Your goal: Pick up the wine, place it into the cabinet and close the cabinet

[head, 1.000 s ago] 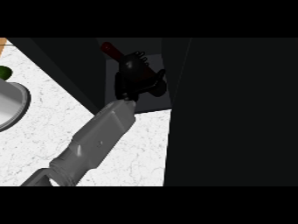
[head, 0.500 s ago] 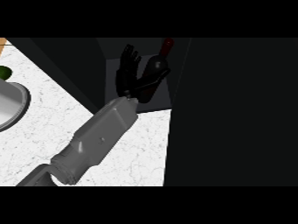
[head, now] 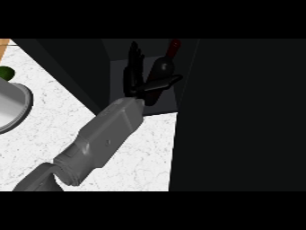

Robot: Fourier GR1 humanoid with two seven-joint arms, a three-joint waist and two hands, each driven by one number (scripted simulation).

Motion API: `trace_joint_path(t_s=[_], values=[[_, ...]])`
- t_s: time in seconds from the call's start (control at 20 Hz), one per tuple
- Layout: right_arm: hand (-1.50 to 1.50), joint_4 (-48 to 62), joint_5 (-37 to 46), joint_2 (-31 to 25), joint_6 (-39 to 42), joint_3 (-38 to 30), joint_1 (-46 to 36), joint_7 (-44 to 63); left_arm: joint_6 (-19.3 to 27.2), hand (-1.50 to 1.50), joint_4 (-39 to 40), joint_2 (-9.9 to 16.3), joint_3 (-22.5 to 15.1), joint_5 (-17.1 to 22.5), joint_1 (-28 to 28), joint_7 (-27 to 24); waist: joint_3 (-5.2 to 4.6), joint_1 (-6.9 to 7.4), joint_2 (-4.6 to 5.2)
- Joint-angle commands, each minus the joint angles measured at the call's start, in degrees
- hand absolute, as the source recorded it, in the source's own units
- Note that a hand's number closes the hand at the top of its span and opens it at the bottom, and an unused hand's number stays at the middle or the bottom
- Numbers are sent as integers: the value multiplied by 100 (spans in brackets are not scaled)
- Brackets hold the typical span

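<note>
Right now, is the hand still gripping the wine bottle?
No. The hand is open, fingers straight, beside the wine bottle, which stands inside the cabinet.

wine (head: 164, 66): dark bottle, red cap | pose: upright, leaning slightly | place: inside open cabinet (head: 119, 67), just beside the hand (head: 139, 80), between its straight fingers and thumb

Past the fingers (head: 135, 63) the cabinet (head: 248, 112) is nearly black. The white counter (head: 42, 148) is evenly bright. No glare.
</note>
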Motion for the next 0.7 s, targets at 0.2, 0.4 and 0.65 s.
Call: trace_joint_path(t_s=[0.2,0.4,0.65], values=[[-150,-212,-38,-48,14,-40,74,28,329,-150,-462,0,-298,175,82,-348,1,40,-39],[-150,-245,-22,4,29,114,360,50,120,-150,-464,0,-288,258,88,-578,1,129,-56],[-150,-49,-85,-85,23,-107,198,95,-176,-150,-713,0,-468,385,344,-703,2,277,-76]])
